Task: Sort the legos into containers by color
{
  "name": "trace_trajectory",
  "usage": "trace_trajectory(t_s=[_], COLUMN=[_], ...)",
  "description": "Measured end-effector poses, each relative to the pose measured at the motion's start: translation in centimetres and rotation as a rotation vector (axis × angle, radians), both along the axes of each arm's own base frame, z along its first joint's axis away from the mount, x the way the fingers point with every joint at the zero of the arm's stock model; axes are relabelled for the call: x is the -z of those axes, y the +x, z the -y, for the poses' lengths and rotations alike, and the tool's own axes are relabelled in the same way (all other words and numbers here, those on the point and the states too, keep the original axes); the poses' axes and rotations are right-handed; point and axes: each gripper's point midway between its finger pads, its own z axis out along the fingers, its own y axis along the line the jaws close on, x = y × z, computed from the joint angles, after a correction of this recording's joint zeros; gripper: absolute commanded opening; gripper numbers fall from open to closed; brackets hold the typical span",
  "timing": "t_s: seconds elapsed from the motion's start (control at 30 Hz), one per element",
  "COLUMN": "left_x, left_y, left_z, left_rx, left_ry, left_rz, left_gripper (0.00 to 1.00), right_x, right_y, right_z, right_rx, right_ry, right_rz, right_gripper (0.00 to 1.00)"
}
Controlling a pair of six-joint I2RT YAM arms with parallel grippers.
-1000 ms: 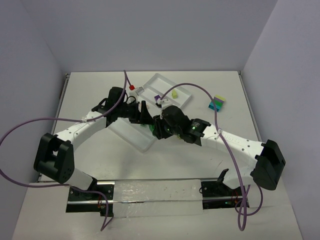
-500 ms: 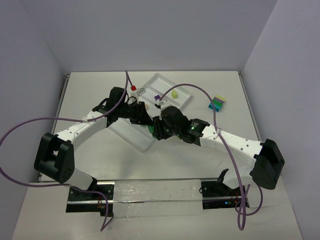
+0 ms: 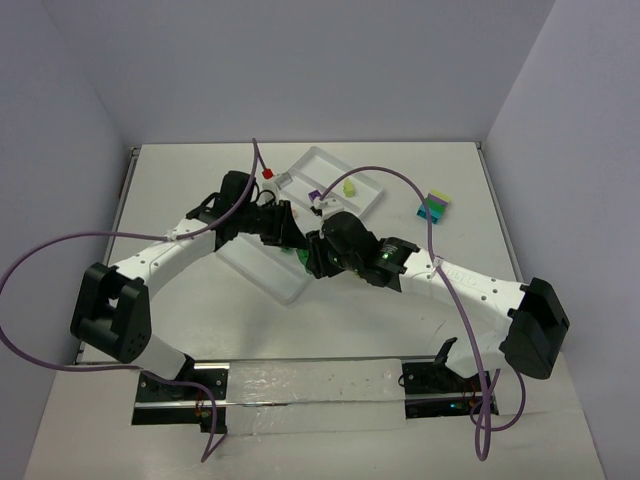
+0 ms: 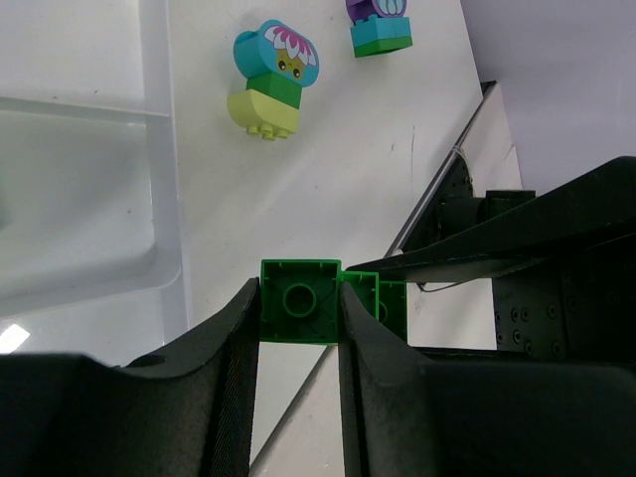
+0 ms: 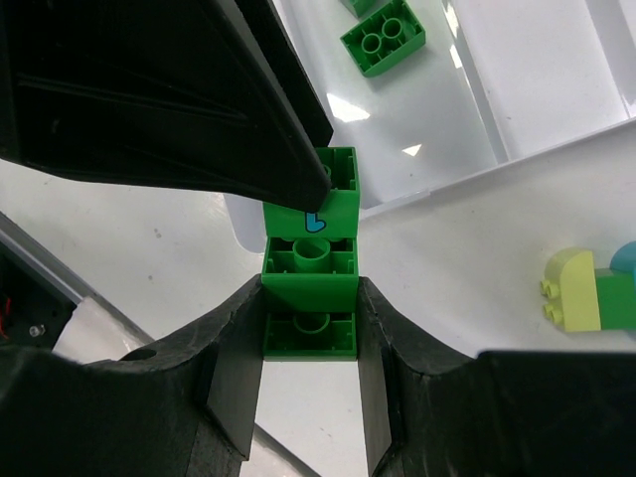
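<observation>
Left wrist, green lego [image 4: 301, 313] btwn fingers [image 4: 234, 368]

Two trays [image 3: 335, 165], one gripped green lego stack [image 5: 310, 263], two loose green bricks [image 5: 383, 38], several other-coloured pieces [image 3: 433, 208]

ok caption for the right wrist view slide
right tool and left tool both clamp one green brick stack near the clear tray, which holds a loose green brick

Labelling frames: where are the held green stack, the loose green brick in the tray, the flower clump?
held green stack [image 5: 310, 268]: right wrist, middle brick.
loose green brick [image 5: 383, 38]: right wrist, studded top.
flower clump [image 4: 270, 87]: left wrist, green middle.
</observation>
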Motion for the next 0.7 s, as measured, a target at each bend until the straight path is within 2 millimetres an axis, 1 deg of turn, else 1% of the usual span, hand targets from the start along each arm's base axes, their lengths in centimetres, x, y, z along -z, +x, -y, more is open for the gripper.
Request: trace_trajectory(t_s=[0.03,0.13,0.3,0.37,0.57,0.6,0.7], left_x=[0.02,0.04,0.01,0.04,0.43,0.48,0.61], left_y=[0.08,0.18,0.22,0.21,0.53,0.56,0.60], left_z=[0.05,0.09,0.09,0.08,-0.21,-0.23,-0.25], left_rx=[0.000,-0.002,-0.006,-0.005,-0.028,-0.029,-0.031], left_ry=[0.000,0.002,0.011,0.012,0.033,0.035,0.038], left_rz=[-0.002,-0.004,-0.003,-0.002,-0.004,-0.004,-0.005], left_gripper=[0.01,0.11,0.36,0.50,0.80,0.84,0.85], right_x=[0.00,0.00,-0.01,-0.01,0.01,0.00,-0.01], right_y=[0.05,0.10,0.15,0.15,0.33,0.37,0.41], right_z=[0.04,0.08,0.10,0.11,0.29,0.31,0.35], right_rx=[0.003,0.006,0.008,0.008,0.017,0.019,0.021], right_ry=[-0.001,-0.003,-0.003,-0.004,-0.011,-0.012,-0.013], right_rz=[0.002,0.004,0.005,0.005,0.013,0.015,0.017], right_gripper=[0.00,0.00,0.01,0.01,0.01,0.01,0.01])
